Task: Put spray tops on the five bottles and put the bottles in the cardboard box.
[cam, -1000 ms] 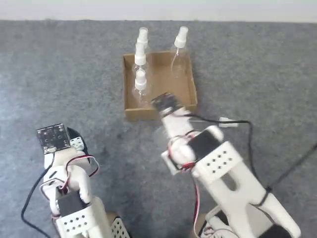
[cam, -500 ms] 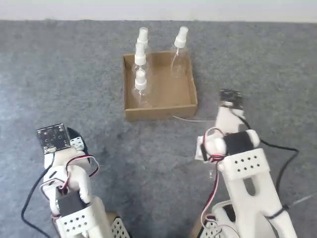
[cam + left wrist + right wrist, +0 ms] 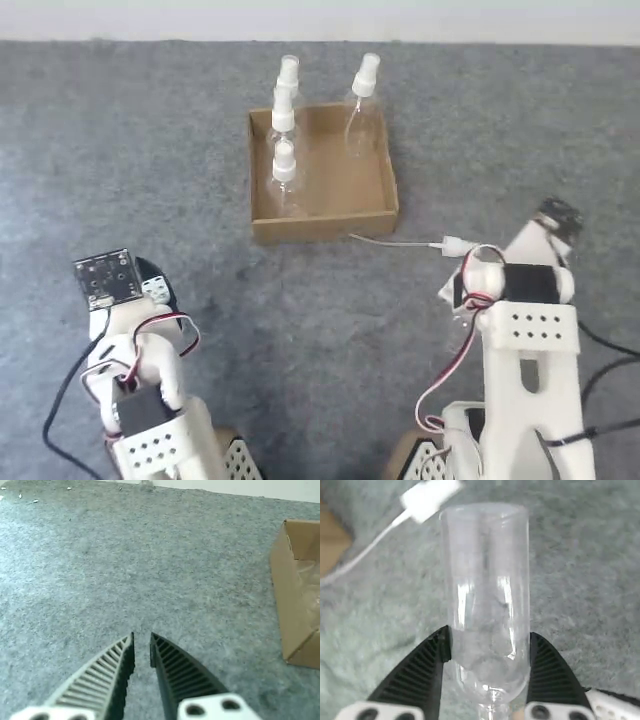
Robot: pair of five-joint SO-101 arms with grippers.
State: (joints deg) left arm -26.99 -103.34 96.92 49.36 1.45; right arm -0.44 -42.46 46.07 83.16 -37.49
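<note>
White arms (image 3: 528, 345) carry ribbed black end effectors (image 3: 141, 641).

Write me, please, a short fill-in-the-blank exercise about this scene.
The cardboard box holds ____ capped bottles. The right gripper clamps a clear ____ between its fingers. The left gripper holds ____.
Missing words: four; bottle; nothing.

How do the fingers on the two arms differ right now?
On the left gripper the fingers stand almost together, with only a narrow gap; on the right gripper they are partly open. The left gripper holds nothing and points at the grey carpet; the right gripper clamps a clear bottle between its fingers. Both have dark ribbed fingers on white mounts.
</note>
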